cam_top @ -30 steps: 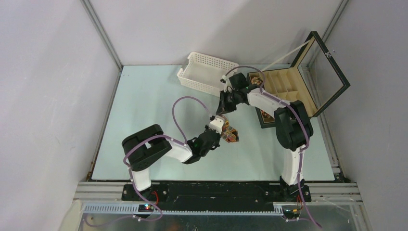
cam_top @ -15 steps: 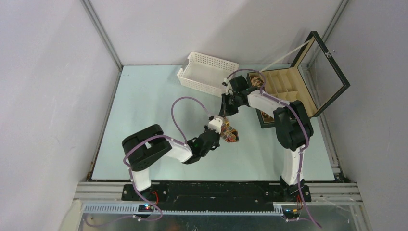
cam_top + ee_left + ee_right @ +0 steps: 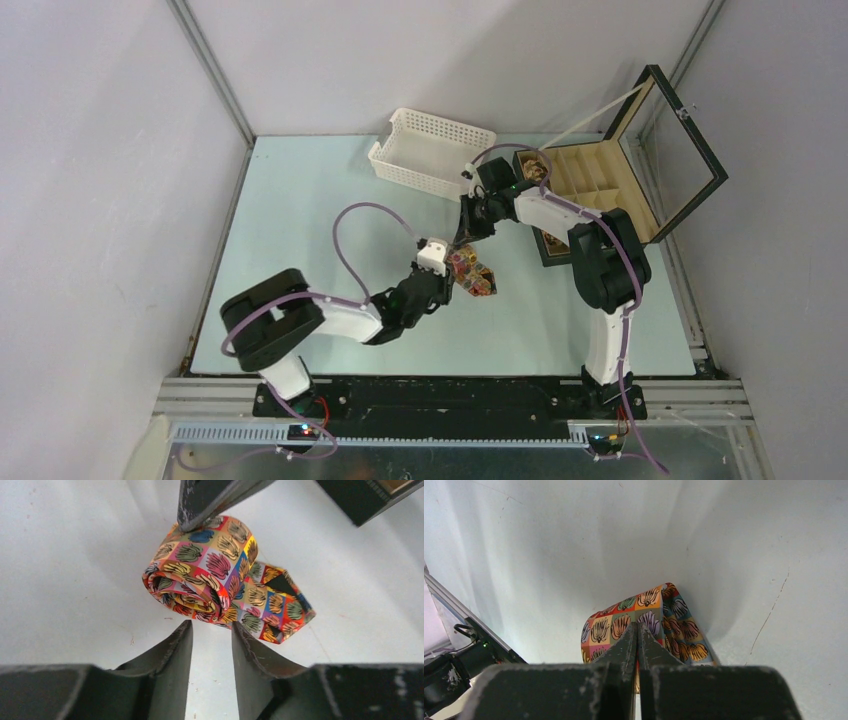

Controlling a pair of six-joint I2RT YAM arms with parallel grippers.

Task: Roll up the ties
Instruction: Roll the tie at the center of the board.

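A tie (image 3: 472,274) with bright squares of red, orange, yellow and blue lies on the table as a coil (image 3: 200,570), its pointed end (image 3: 280,612) flat beside it. My left gripper (image 3: 212,626) is open just short of the coil, with nothing between its fingers. From above, the tips of my shut right gripper (image 3: 638,626) rest on the coil's top (image 3: 624,617). In the left wrist view the right gripper's fingers (image 3: 200,502) touch the coil's far upper edge. In the top view the left gripper (image 3: 452,278) and the right gripper (image 3: 464,243) meet at the tie.
A white perforated basket (image 3: 428,150) stands at the back of the table. A black compartmented box (image 3: 600,185) with its glass lid (image 3: 690,150) raised stands at the back right, with a patterned coil (image 3: 533,166) in a far compartment.
My left gripper has let go of the coil, opened and drawn back a little towards the left. The right gripper has stayed shut on top of the coil.
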